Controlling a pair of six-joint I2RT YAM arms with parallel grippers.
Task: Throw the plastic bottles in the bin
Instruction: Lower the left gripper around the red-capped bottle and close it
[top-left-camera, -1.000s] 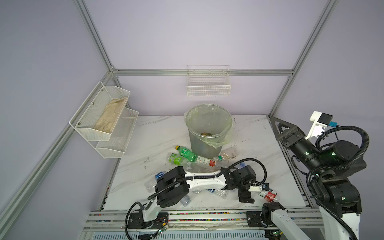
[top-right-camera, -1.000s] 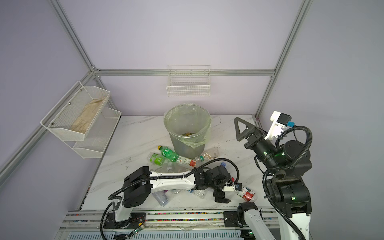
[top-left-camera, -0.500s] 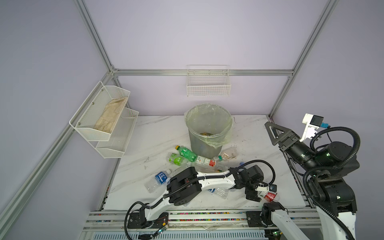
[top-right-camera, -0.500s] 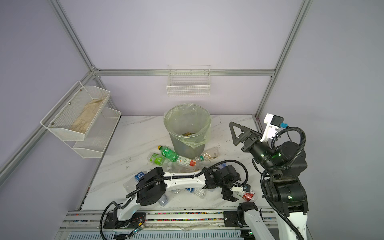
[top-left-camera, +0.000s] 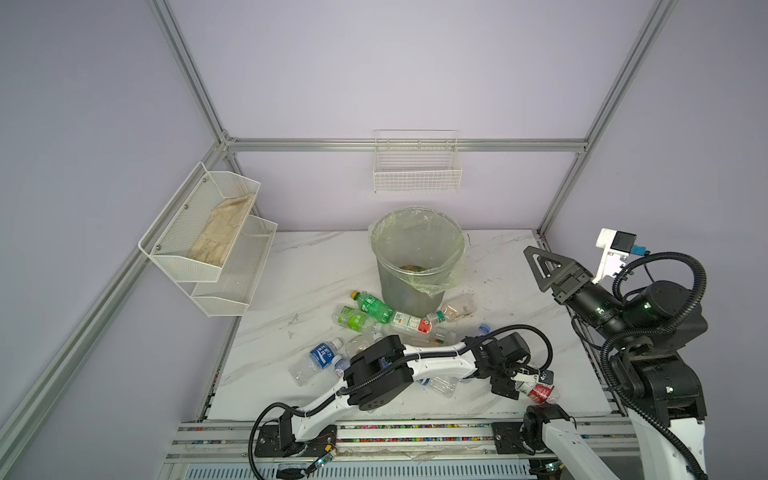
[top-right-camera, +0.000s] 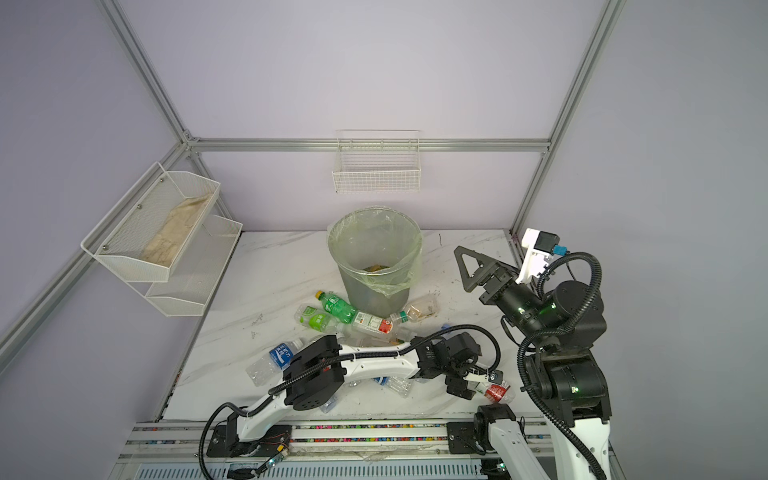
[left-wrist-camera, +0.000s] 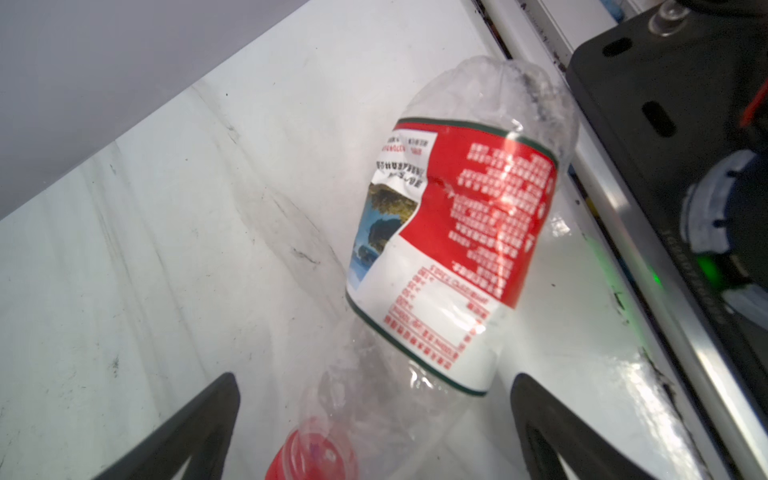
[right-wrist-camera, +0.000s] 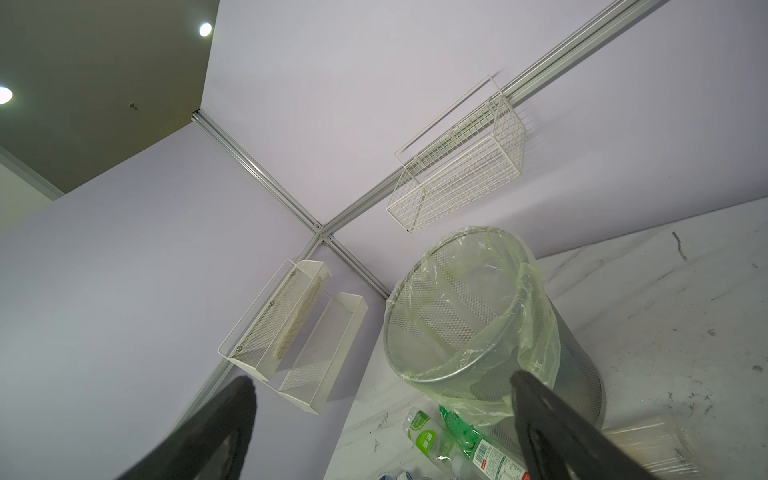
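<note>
Starting at the front rail (top-left-camera: 415, 428): the left arm (top-left-camera: 432, 363) lies low across the table (top-left-camera: 316, 266), from its mount on the left all the way to the front right corner. The left gripper (left-wrist-camera: 374, 379) is spread wide and holds nothing, but the red bottle (left-wrist-camera: 453, 249) lies flat right in front of it. In the left wrist view its red cap (left-wrist-camera: 311, 453) sits between the two fingers. The body runs away from them, base toward the right arm's mount (left-wrist-camera: 665, 124). Can't tell if either finger actually touches the plastic.

The arm is the big obstacle here. It lies over the middle of the pile, so a clear bottle (top-left-camera: 442, 384) only peeks out from under it. Left of the elbow the blue bottle (top-left-camera: 320, 357) lies on its side, cap end toward the back right.

Further back, the green bottle (top-left-camera: 372, 305) lies with its yellow cap pointing away to the left and its base at the foot of the bin (top-left-camera: 399, 291). A few more bottles crowd just beside it. The bin stands upright mid-table toward the back, liner folded over the rim, something yellowish at the bottom.

Off to the right, the right gripper (top-left-camera: 534, 268) hangs in the air, jaws wide, empty, pointed at the bin.

On the left wall there's a two-tier shelf (top-left-camera: 232, 291) with a cloth (top-left-camera: 220, 232) in the top tier. On the back wall hangs a wire basket (top-left-camera: 417, 170).
</note>
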